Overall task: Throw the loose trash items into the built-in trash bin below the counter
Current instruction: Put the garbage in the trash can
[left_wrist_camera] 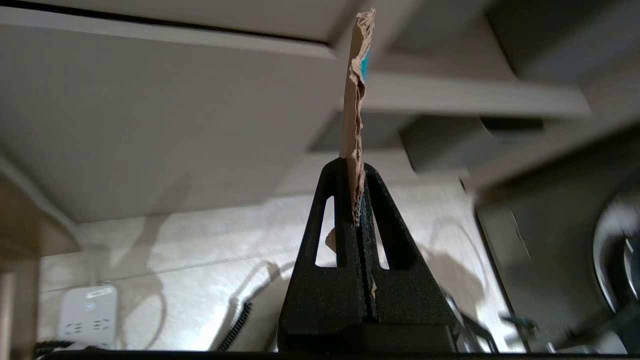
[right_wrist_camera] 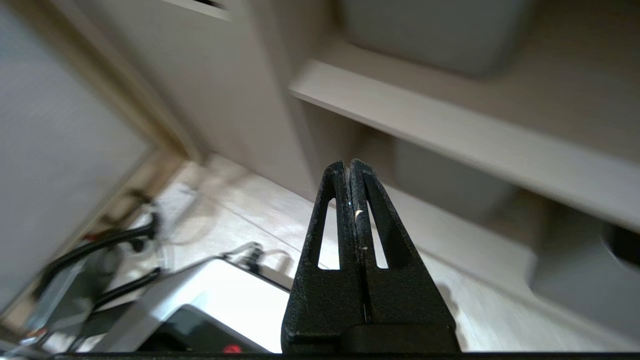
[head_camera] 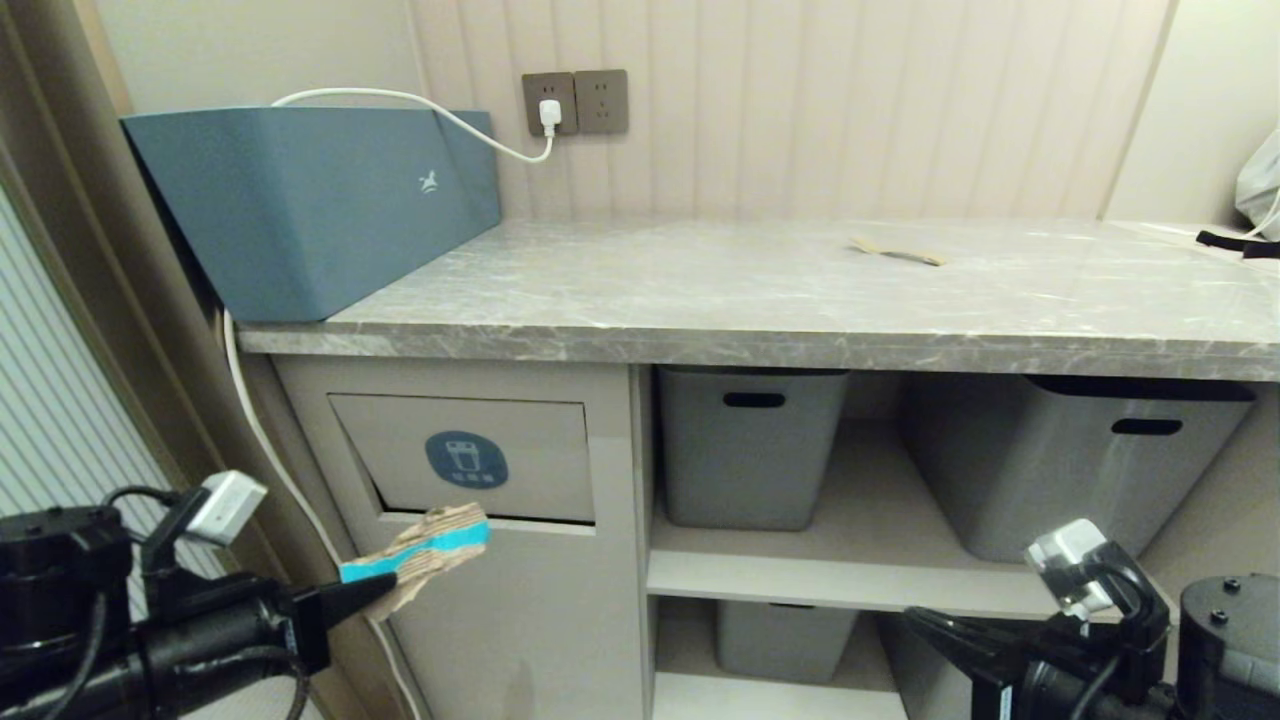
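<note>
My left gripper (head_camera: 385,592) is shut on a torn brown cardboard scrap (head_camera: 440,545) with a teal-blue stripe. It holds the scrap's far end at the lower edge of the built-in trash bin's flap (head_camera: 520,440), which bears a round blue sticker. In the left wrist view the scrap (left_wrist_camera: 353,100) stands edge-on out of the shut left gripper (left_wrist_camera: 354,167). Another brown scrap (head_camera: 897,251) lies on the grey marble counter (head_camera: 700,310), towards its back right. My right gripper (head_camera: 925,625) hangs low at the right, shut and empty (right_wrist_camera: 349,165), in front of the shelves.
A long blue-teal box (head_camera: 310,200) sits on the counter's left end, with a white cable running to a wall socket (head_camera: 550,105). Grey tubs (head_camera: 750,450) (head_camera: 1070,470) stand on the shelf right of the bin, another (head_camera: 785,640) below. A white power strip (left_wrist_camera: 87,317) lies on the floor.
</note>
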Robot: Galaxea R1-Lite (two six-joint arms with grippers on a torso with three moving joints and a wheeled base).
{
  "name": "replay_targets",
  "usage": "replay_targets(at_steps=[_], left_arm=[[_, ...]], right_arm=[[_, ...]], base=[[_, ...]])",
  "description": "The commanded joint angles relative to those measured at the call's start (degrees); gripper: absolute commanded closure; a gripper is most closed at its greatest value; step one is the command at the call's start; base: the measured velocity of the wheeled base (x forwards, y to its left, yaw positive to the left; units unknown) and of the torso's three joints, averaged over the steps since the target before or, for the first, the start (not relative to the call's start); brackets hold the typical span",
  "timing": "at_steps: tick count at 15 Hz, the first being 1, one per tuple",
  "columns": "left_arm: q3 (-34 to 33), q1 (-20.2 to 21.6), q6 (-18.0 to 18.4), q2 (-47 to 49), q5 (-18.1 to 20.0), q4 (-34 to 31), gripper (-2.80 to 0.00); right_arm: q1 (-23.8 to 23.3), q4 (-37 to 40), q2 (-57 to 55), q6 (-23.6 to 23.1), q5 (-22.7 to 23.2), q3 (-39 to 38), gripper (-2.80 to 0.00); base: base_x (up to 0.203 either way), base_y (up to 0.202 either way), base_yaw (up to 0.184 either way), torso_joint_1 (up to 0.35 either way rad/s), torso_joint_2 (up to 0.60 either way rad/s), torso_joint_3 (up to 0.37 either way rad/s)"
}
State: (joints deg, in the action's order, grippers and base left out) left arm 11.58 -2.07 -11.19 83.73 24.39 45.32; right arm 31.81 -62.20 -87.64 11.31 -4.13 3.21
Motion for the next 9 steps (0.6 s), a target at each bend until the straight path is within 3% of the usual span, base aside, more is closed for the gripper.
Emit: replay_targets(at_steps=[1, 3, 6, 9], left_arm=[[-1.8, 7.2, -0.1, -0.9, 0.1, 2.2, 0.0], [-2.4, 12.9, -0.1, 0.3, 0.0, 5.5, 0.0], [-2.9, 14.0, -0.2, 6.1, 0.0, 10.0, 0.0], [-2.6, 13.5, -6.4, 13.6, 0.1, 17.3, 0.0]], right_arm=[[-6.6, -0.3, 2.3, 0.5, -3.0, -2.6, 0.0], [-14.4, -0.2, 6.9, 0.4, -5.7, -3.0, 0.0], [-25.1, -0.2, 14.2, -2.2, -7.1, -3.2, 0.0], [-39.6, -0.1, 22.8, -6.0, -7.2, -3.2, 0.0]], base=[[0.0, 0.0, 0.0, 0.0, 0.0, 0.0], [0.0, 0.0, 0.0, 0.0, 0.0, 0.0], [0.0, 0.0, 0.0, 0.0, 0.0, 0.0], [0.0, 0.0, 0.0, 0.0, 0.0, 0.0]])
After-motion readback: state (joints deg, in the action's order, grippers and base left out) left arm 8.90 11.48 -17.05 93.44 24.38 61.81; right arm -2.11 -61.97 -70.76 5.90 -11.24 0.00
